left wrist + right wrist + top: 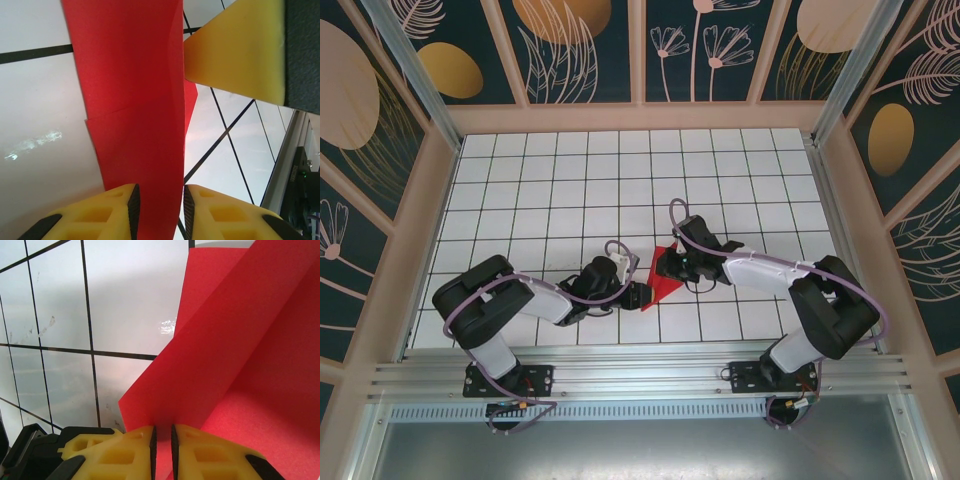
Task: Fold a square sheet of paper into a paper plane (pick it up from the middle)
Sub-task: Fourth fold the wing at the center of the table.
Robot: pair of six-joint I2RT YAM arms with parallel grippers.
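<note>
Toward the near edge of the white grid table [520, 180], about midway between its left and right edges, both arms meet over the red paper sheet [660, 285].

On the left, the left gripper [640, 295] reaches in at the sheet's near-left tip. In the left wrist view the left gripper [160, 200] has its jaws partly apart. A strip of the sheet [130, 75] runs up through the gap. The gap is much wider than the paper, so it looks loose there, not pinched. The same view shows a flap edge overlapping the layer under it, so there is more than one layer.

The sheet itself is not a flat square. From above it reads as a pointed, roughly triangular shape with its tip toward near-left, and it looks partly lifted off the table.

On the right, the right gripper [665, 266] sits at the sheet's far-right part. In the right wrist view the right gripper [162, 437] has its jaws almost together with red paper showing through the slit, but it does not grip the sheet [240, 340]. A long straight crease runs up from the fingers, with one panel standing up off the other.

Progress, my read: early folds are in and a centre crease is likely made, but the shape is too wide and slack for a dart. Left to do: narrow it with more folds, press the creases, form the wings, set it down. That puts it roughly midway; I cannot tell the exact fold count.
</note>
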